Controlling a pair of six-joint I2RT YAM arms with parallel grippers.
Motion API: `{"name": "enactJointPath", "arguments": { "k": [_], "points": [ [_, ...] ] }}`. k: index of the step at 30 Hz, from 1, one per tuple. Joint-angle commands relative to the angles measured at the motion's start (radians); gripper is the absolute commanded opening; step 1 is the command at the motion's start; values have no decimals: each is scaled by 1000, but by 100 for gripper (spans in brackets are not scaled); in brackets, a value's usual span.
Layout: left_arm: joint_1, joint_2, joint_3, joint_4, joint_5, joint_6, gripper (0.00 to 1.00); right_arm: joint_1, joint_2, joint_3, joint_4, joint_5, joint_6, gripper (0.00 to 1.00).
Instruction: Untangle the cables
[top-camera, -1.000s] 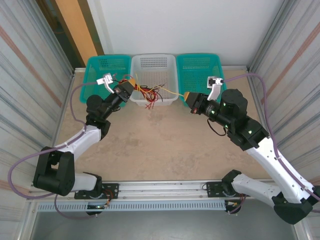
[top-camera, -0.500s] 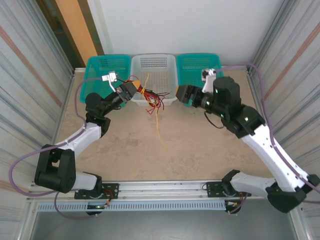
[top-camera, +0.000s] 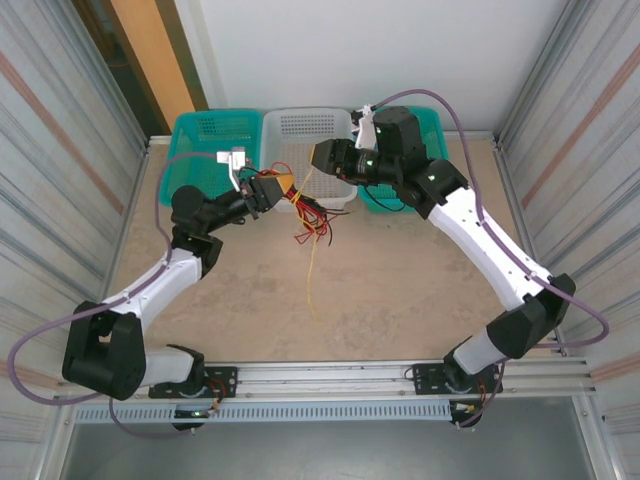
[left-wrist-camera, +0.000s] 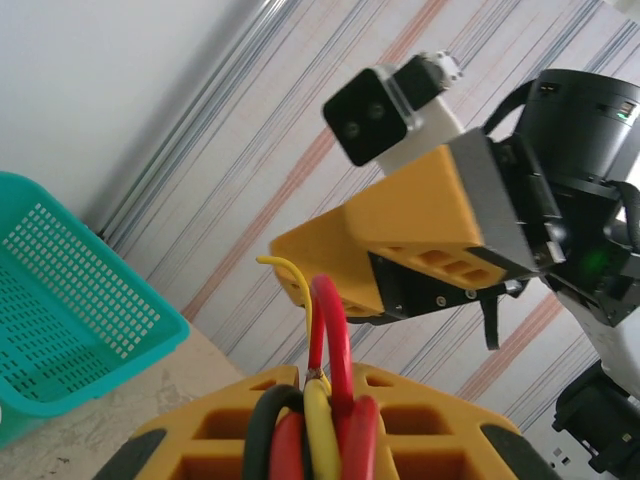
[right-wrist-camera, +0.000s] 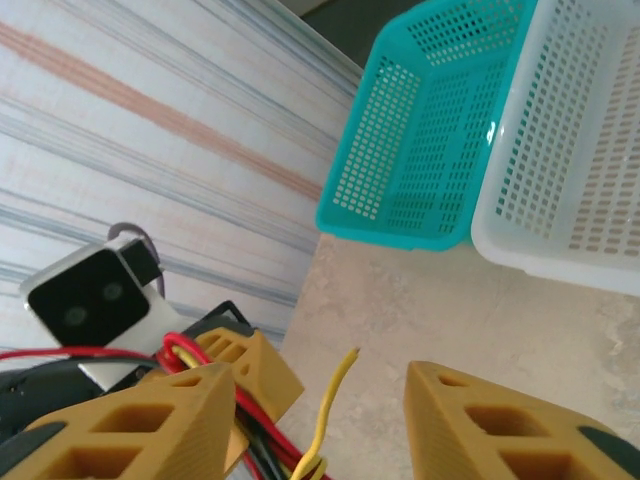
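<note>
Judging the untangling as barely begun, I am seeing most of the work lying ahead. The left gripper (left-wrist-camera: 325, 388) is clamping its jaws on the bundle of cables (top-camera: 303, 203), and it is holding that bundle in the air just in front of the white basket (top-camera: 305, 130). Red, black and yellow strands are sitting pressed side by side between its fingers, and short red and black ends are sticking out of the knot in several directions. One yellow cable (top-camera: 312, 262) is hanging out of the bundle and trailing down onto the table (top-camera: 420, 290), so I am reading that strand as partly freed while its upper stretch is staying caught with the rest. The right gripper (right-wrist-camera: 320, 375) is facing the left one with its jaws apart. A yellow wire tip is poking up between them, and I am not seeing either finger touching it.

The cables are looking thin, glossy and springy, each one kinking and curling rather than lying straight. The fingers on both grippers are showing as yellow-orange moulded wedges with hollow rectangular pockets. The white basket and the teal basket (top-camera: 210, 128) beside it are looking like rigid plastic with perforated grid walls. The table is showing a matte, mottled beige, stone-like surface.
</note>
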Motion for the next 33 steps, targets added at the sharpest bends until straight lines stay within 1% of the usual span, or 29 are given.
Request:
{"name": "enactJointPath", "arguments": {
  "k": [1,5,8,15,16,17,19,20,21,22,26,27,31,33],
  "points": [
    [-3,-28,34,29,24,29,0,-20,21,36,28,-56,67,42],
    [-2,-32,31,25,35,41,0,-35,44,34,68,-114,111,33],
    [-3,-37,30,12,36,51,0,-44,52,23,97,-157,136,28],
    [-4,-40,35,-6,39,67,0,-51,62,7,112,-212,178,29],
    [-2,-41,35,-7,38,69,0,-52,63,11,101,-212,180,30],
    [-3,-42,37,-9,36,70,0,-53,63,13,88,-208,180,34],
    [-4,-45,39,-13,35,75,0,-59,61,12,53,-190,174,50],
    [-1,-46,41,-18,35,80,0,-61,58,8,39,-180,171,55],
    [-2,-49,40,-24,34,83,0,-63,53,3,26,-171,165,57],
    [-1,-50,42,-24,33,85,0,-66,51,1,12,-164,160,58],
    [-1,-54,48,-36,35,91,0,-66,57,-1,-4,-180,160,53],
    [-1,-55,50,-42,33,94,0,-65,58,-2,2,-188,162,50],
    [0,-50,55,-52,36,100,0,-61,63,9,10,-199,162,33],
    [0,-48,55,-53,37,100,0,-63,70,18,13,-210,163,31]
  ]
}}
